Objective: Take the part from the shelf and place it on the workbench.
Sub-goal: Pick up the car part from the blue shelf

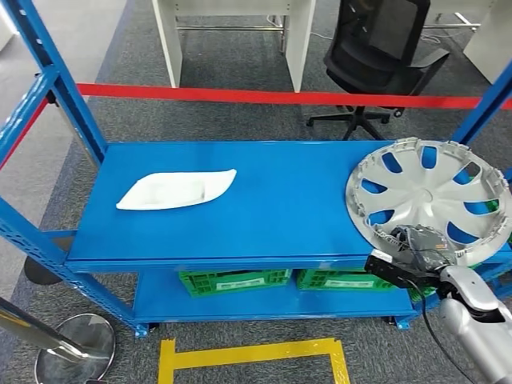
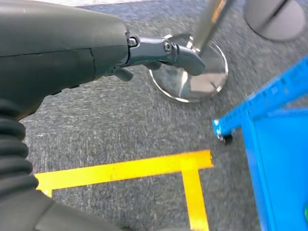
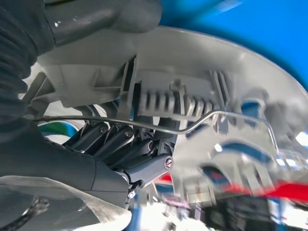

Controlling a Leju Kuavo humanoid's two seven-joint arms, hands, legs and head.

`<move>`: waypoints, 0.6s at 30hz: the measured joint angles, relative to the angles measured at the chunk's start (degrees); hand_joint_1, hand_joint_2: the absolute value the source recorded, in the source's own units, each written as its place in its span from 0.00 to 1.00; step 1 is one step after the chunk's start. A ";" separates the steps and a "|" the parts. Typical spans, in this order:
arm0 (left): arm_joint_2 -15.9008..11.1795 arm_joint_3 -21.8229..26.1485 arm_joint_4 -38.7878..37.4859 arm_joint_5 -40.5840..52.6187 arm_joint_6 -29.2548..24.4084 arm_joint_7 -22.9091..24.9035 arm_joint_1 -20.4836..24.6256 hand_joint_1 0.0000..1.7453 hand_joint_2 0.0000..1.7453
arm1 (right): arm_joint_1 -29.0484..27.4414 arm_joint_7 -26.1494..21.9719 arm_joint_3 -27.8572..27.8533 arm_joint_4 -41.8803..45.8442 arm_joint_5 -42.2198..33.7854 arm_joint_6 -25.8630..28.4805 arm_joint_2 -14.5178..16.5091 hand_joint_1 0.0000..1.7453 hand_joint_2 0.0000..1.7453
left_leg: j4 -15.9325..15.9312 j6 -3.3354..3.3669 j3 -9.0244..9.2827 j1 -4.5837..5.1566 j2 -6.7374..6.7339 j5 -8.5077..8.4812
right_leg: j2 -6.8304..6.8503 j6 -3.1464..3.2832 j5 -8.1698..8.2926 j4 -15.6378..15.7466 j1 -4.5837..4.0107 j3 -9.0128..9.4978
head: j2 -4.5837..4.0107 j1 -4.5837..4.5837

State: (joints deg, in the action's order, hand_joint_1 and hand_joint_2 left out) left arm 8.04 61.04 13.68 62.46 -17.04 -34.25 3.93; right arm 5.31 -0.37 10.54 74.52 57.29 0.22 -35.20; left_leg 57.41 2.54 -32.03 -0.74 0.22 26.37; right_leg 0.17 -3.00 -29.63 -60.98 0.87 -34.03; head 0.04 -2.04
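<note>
Head high over shelf (image 1: pixel 242 200), wrists close

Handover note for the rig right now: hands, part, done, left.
Right hand: gripping the near rim of the silver wheel cover, fingers curled under its edge.
Left hand: hanging over the carpet, holding nothing.
Wheel cover: tilted, at the right end of the blue shelf. A white part lies flat on the left.
Done: grasp. Left: lift off, carry to the workbench, set down.

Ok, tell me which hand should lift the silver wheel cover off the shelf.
Right. The right hand already grips the wheel cover at its near rim, fingers underneath. The left hand hangs over the floor.
</note>
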 joint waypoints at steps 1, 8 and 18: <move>0.04 0.03 0.00 -0.05 -0.25 0.12 0.08 0.00 1.00 | 0.63 -0.16 0.03 0.55 0.18 -0.01 0.11 1.00 1.00 | 0.01 0.11 -0.17 0.04 0.01 -0.06 | -0.01 -0.18 -1.97 -3.99 0.05 -1.93 | 0.00 -0.14; 0.69 0.39 0.00 0.39 -0.90 1.36 0.41 0.00 1.00 | 6.38 -0.61 1.26 5.21 2.84 0.46 0.73 1.00 1.00 | 0.87 -0.88 -0.55 -0.15 0.38 0.54 | -0.23 -1.31 2.73 -0.65 1.18 -1.02 | 0.00 -0.31; 1.07 0.62 0.00 0.88 -1.23 1.84 0.52 0.00 1.00 | 10.33 0.15 3.91 10.76 8.49 5.65 1.50 1.00 1.00 | 16.55 -2.60 -8.43 0.21 0.29 7.55 | 0.37 1.96 2.08 2.35 0.22 0.76 | 0.00 -0.08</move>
State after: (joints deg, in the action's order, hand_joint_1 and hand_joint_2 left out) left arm 9.11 61.66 13.68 63.34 -18.27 -32.40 4.45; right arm 15.65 -0.22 14.45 85.28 65.78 5.87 -33.70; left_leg 73.95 -0.05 -40.46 -0.53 0.51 33.92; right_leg 0.55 -1.04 -27.55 -58.64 1.09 -33.27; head 0.04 -2.13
